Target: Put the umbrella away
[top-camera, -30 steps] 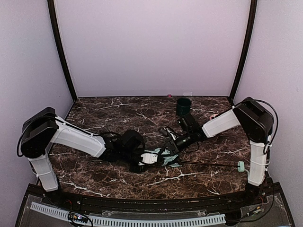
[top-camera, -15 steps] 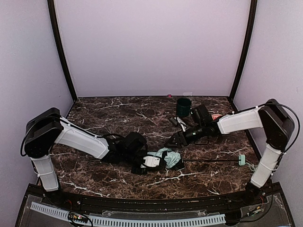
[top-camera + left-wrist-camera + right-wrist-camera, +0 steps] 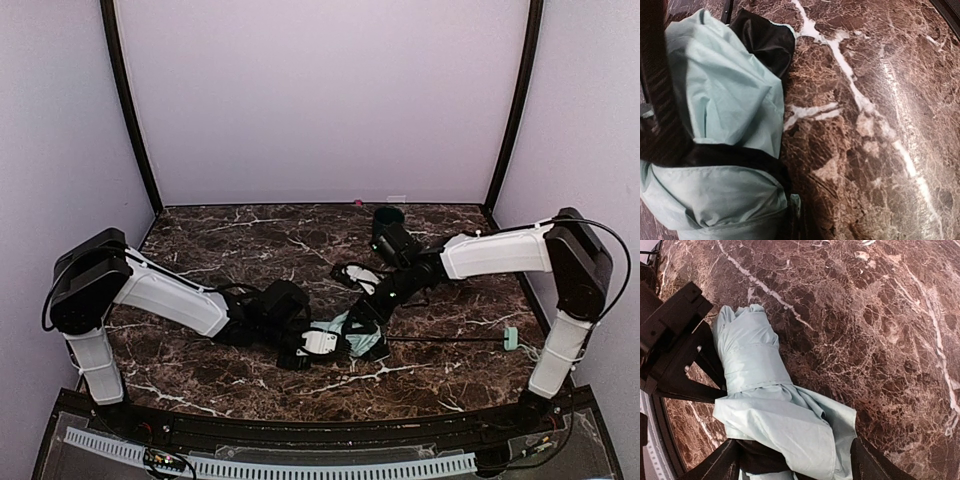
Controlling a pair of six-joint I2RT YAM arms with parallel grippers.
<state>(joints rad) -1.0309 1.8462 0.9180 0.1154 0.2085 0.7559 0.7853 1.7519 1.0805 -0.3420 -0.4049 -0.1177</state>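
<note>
Umbrella (image 3: 356, 330) collapsed on the brown marble worktop (image 3: 220, 240), toward the near middle, between the two arms. Mint canopy (image 3: 770, 405) bunched into a crumpled roll, with black underside (image 3: 765, 40) showing at the folds. Thin black shaft (image 3: 440, 341) flat on the stone, running off to the right and ending in the small mint handle (image 3: 510, 339), close to the base of the right arm (image 3: 490, 255). Left jaws at the canopy's left end, pinched narrow on a fold of the fabric; from the left wrist, only one dark finger (image 3: 657, 100) in sight, blurred against the cloth. Right jaws spread wide, straddling the thicker end of the roll from the far side, one finger to either side of the cloth, not closed on it. Dark green cup (image 3: 388, 218) upright at the back of the worktop, partly behind the right arm, well apart from the canopy.
</note>
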